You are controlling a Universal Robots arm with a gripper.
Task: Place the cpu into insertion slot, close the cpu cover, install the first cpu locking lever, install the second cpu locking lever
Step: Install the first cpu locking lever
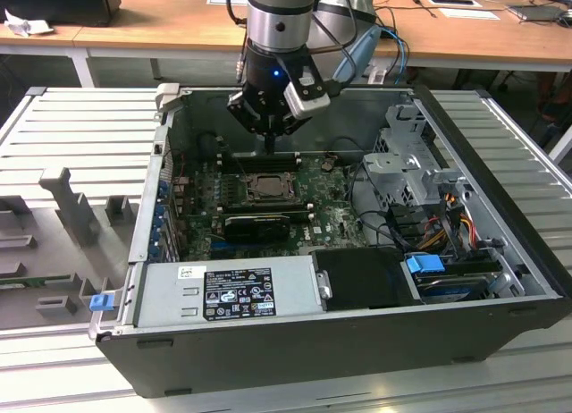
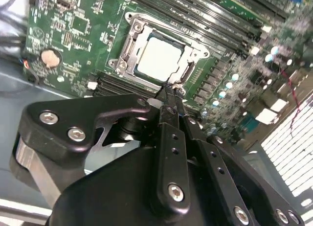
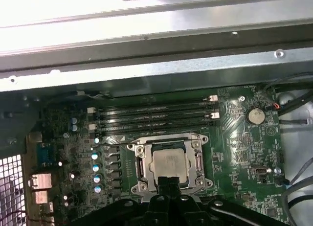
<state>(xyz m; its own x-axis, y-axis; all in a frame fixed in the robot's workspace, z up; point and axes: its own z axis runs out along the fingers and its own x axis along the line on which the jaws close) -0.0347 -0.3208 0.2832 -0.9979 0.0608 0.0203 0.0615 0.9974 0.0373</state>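
Note:
Inside the open computer case, the cpu (image 1: pixel 265 188) lies flat in the insertion slot (image 1: pixel 248 198) on the green motherboard, silver face up. The cpu cover (image 2: pixel 131 46) lies down around the cpu (image 2: pixel 159 58) as a silvery frame, with the chip showing through its cut-out. My gripper (image 1: pixel 270 147) hangs just above the far edge of the socket. In both wrist views its fingers are shut together, with the gripper (image 2: pixel 170 90) tips at the rim of the cpu cover (image 3: pixel 142 163) beside the cpu (image 3: pixel 169 165). Nothing shows between the fingers of the gripper (image 3: pixel 168 181).
Memory slots with a memory module in them sit just in front of the socket. Memory slots (image 3: pixel 151 116) run along its far side. A power supply (image 1: pixel 228 288) fills the front of the case. A drive cage (image 1: pixel 411 163) and cables (image 1: pixel 447 212) stand on the exterior view's right.

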